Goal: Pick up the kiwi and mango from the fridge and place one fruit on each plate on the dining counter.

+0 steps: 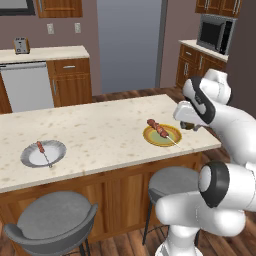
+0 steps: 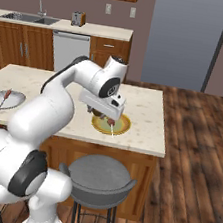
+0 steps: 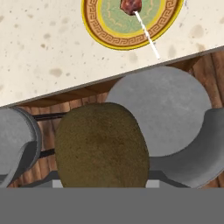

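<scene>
- hand view: the kiwi (image 3: 101,146) sits large and close at the bottom, held in the tool, whose jaws are closed on its sides; the fingertips show on both sides of the fruit.
- the fruit hangs in the air over the worktop, at the yellow plate's rim, so it is in carry, not yet placed.
- the hold looks chosen to bring the kiwi in from the stool side (the side the base stands on), with the plate straight ahead of the hand.
- in this view the kiwi's long axis runs roughly up and down, its rounded end toward the plate; how that sits in the room i cannot tell, since the camera rolls with the hand.
- left base view: the tool (image 1: 189,125) hovers just beside the yellow plate's right rim, above the worktop (image 1: 95,130); the skewer (image 1: 161,131) lies across the plate, so free room is to one side of it.
- the grey plate (image 1: 43,153) lies well apart at the other end, with its own skewer, likely left for the mango.
- right base view: the hand is over the yellow plate's far left rim, a dark bit of fruit just under it.
</scene>
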Robot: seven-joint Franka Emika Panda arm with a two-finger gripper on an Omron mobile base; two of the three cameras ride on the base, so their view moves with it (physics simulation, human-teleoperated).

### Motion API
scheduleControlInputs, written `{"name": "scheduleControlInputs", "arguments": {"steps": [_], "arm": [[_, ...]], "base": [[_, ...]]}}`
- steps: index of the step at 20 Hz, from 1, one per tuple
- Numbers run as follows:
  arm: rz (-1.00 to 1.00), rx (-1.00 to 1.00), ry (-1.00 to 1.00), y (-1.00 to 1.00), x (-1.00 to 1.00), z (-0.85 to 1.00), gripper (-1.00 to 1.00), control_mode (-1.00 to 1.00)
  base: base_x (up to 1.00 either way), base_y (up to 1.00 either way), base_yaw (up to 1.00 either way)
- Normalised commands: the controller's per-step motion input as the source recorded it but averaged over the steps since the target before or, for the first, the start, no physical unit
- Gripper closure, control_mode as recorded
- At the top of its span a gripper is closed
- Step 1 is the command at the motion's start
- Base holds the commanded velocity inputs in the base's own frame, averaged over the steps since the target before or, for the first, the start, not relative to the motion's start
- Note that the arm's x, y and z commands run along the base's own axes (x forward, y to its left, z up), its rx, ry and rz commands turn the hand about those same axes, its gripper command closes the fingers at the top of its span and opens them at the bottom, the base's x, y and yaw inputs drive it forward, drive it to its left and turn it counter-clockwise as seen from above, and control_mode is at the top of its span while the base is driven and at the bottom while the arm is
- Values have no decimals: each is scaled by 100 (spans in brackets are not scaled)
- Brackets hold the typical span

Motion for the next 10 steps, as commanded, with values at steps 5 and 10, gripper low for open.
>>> {"name": "scheduleControlInputs", "arguments": {"steps": [5, 10], "arm": [[0, 0, 0, -15, 47, -42, 100, -100], [0, 0, 1, -2, 49, -36, 100, -100]], "base": [[0, 0, 0], [0, 0, 0]]}}
